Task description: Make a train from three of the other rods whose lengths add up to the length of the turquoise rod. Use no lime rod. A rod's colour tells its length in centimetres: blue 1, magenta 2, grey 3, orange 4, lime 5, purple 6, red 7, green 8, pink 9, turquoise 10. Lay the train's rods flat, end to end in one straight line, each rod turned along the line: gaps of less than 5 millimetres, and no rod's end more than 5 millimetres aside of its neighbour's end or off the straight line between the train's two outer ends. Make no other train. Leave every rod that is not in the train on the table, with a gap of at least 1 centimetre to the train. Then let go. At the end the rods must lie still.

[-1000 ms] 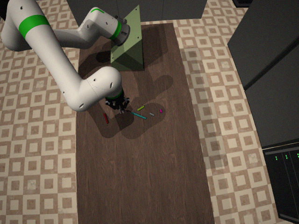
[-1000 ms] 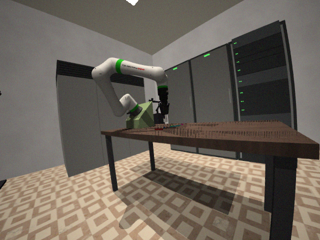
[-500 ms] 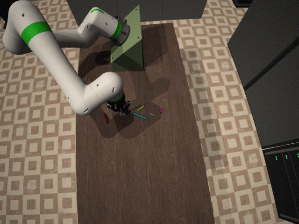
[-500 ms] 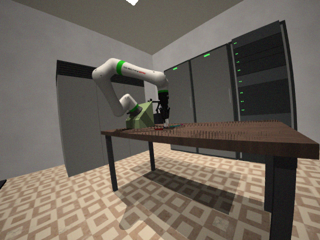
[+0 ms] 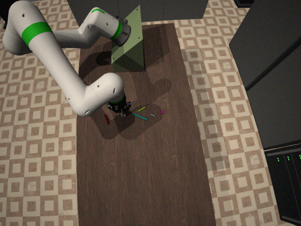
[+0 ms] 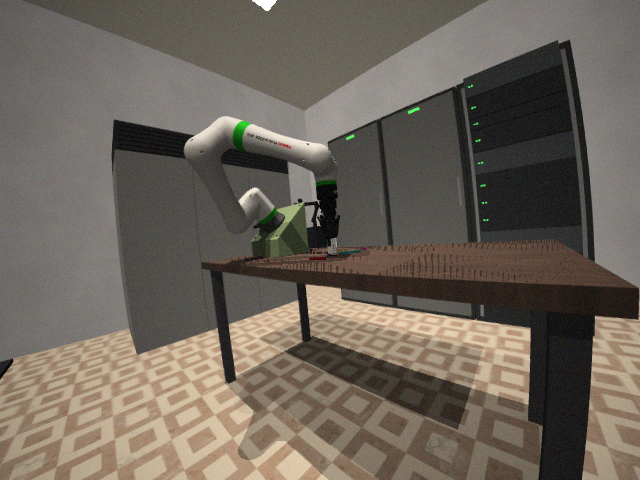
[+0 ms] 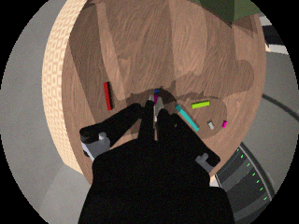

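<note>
My gripper [image 5: 123, 115] [image 6: 332, 251] [image 7: 153, 101] is shut low at the table. A dark magenta rod [image 7: 156, 99] shows between its fingertips, partly hidden. The small blue rod [image 7: 157, 91] lies right beyond it; any gap is too small to tell. The red rod [image 5: 106, 119] [image 6: 317, 258] [image 7: 107, 96] lies to the left. The turquoise rod [image 5: 139, 117] [image 7: 187, 118] lies slanted close to the right of the gripper. Farther right lie the grey rod [image 5: 152, 115] [image 7: 211, 125] and another magenta rod [image 5: 162, 112] [image 7: 224, 124].
The lime rod [image 5: 141, 108] [image 7: 200, 105] lies behind the turquoise rod, to the gripper's right. The green robot base [image 5: 132, 46] [image 6: 289, 232] stands at the back of the wooden table [image 5: 143, 170] [image 6: 465, 263]. The arm's shadow falls over the rods.
</note>
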Robot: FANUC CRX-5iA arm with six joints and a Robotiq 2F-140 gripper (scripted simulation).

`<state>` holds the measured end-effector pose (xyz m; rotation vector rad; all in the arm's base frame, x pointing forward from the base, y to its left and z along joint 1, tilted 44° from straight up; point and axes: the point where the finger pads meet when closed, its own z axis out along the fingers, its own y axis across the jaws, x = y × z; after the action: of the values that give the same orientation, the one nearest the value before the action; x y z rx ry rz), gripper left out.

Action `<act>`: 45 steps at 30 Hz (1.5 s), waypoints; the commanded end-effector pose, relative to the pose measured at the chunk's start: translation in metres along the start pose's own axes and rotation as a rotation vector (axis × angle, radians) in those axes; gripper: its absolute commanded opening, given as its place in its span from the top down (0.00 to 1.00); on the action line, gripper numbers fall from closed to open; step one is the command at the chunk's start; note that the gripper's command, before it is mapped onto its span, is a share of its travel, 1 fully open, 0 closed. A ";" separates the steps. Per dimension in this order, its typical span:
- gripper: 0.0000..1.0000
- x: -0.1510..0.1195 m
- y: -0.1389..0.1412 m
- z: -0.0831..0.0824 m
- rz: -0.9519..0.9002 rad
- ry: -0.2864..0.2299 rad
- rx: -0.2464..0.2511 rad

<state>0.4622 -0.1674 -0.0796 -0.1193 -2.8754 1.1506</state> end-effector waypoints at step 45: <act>0.97 0.000 0.000 0.012 0.000 0.000 0.000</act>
<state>0.4615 -0.1751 -0.0877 -0.1193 -2.8755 1.1506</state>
